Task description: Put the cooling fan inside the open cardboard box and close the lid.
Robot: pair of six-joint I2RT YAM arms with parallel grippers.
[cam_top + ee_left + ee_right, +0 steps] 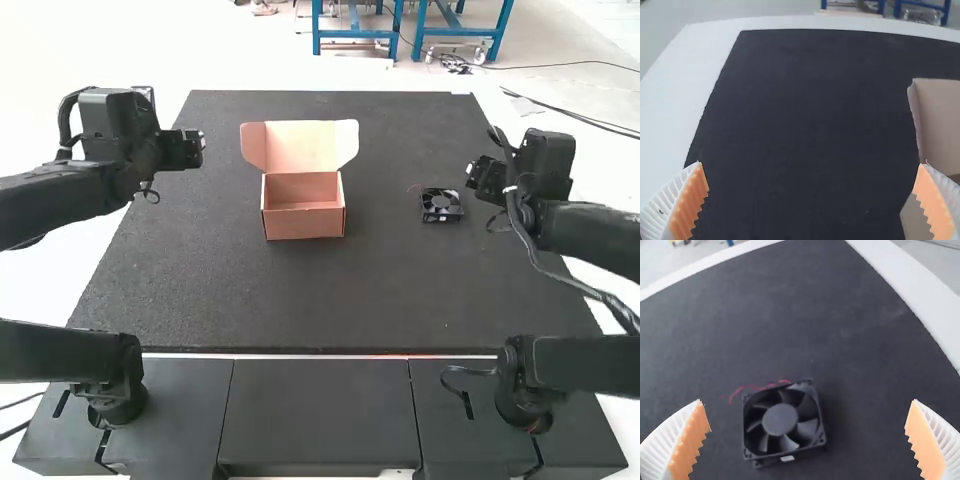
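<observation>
A small black square cooling fan (441, 205) with a thin red wire lies flat on the black mat, right of the box. The brown cardboard box (303, 204) stands mid-table with its lid flap (299, 145) upright at the back. My right gripper (478, 180) hangs just right of the fan, open; in the right wrist view the fan (783, 423) lies between and ahead of its white ribbed fingers (682, 442). My left gripper (193, 148) is held left of the box near the lid, open, with one box wall (935, 125) at the edge of its wrist view.
The black mat (200, 280) covers most of the table, with white tabletop (600, 300) beyond its right edge. Bare mat lies in front of the box and between box and fan.
</observation>
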